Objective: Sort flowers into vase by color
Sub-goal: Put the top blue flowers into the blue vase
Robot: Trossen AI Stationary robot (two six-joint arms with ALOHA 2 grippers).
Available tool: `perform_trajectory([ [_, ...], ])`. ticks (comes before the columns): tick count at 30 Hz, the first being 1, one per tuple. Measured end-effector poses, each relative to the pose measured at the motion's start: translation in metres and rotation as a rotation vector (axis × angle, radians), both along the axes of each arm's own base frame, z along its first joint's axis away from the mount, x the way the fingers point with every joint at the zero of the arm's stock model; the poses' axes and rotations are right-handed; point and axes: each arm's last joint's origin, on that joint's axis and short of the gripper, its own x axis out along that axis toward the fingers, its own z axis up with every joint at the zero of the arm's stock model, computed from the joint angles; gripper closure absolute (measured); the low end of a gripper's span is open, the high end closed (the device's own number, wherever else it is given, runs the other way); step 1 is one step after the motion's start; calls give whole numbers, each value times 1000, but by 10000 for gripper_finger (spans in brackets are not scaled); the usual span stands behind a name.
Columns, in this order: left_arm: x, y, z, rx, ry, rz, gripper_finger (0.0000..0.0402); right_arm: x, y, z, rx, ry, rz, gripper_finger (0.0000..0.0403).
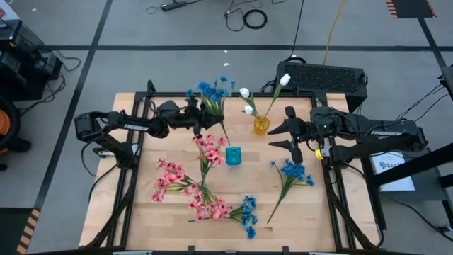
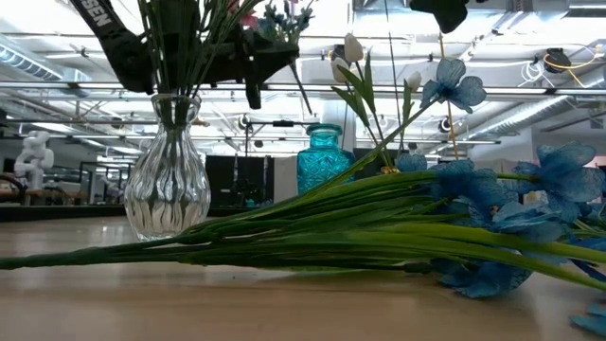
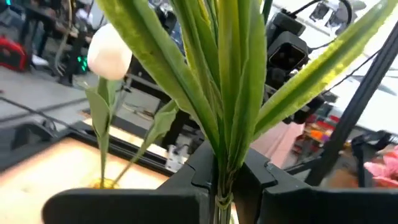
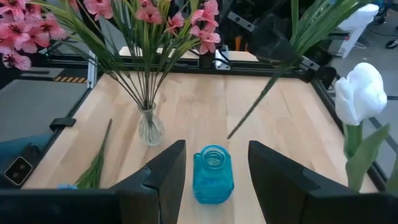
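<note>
My left gripper (image 1: 203, 117) is above the table's far middle, shut on a blue flower spray (image 1: 212, 90). My right gripper (image 1: 286, 134) hangs open at the right, beside the yellow vase (image 1: 262, 125) that holds white tulip buds (image 1: 284, 80); nothing is between its fingers. The teal vase (image 4: 212, 173) stands on the table ahead of it. A clear glass vase (image 4: 151, 126) near the table's middle holds pink sprays (image 4: 149, 12). Two more blue sprays (image 1: 291, 173) (image 1: 248, 212) lie flat on the table. My left gripper pinches the blue spray's green stem (image 3: 222, 186) between its two fingers, just below where the long leaves fan out. The fingers come roughly level from the table's left and lie across the stem. The spray is lifted clear and tilted, blossoms toward the far edge, bare stem end (image 1: 226, 139) slanting down.
More pink sprays (image 1: 170, 178) show around the clear vase at the near left. Black frame rails (image 1: 134, 163) run along the table's sides. A black box (image 1: 325, 76) sits behind the far right corner. Bare wood lies near the front right (image 1: 304, 219).
</note>
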Motion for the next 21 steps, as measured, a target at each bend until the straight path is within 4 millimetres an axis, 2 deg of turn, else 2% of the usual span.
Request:
perform_trajectory([
  [13, 8, -26, -1, 173, -7, -35, 365, 0, 0, 0, -2, 0, 1, 237],
  [21, 11, -31, -5, 218, 30, -20, 366, 0, 0, 0, -2, -2, 0, 237],
])
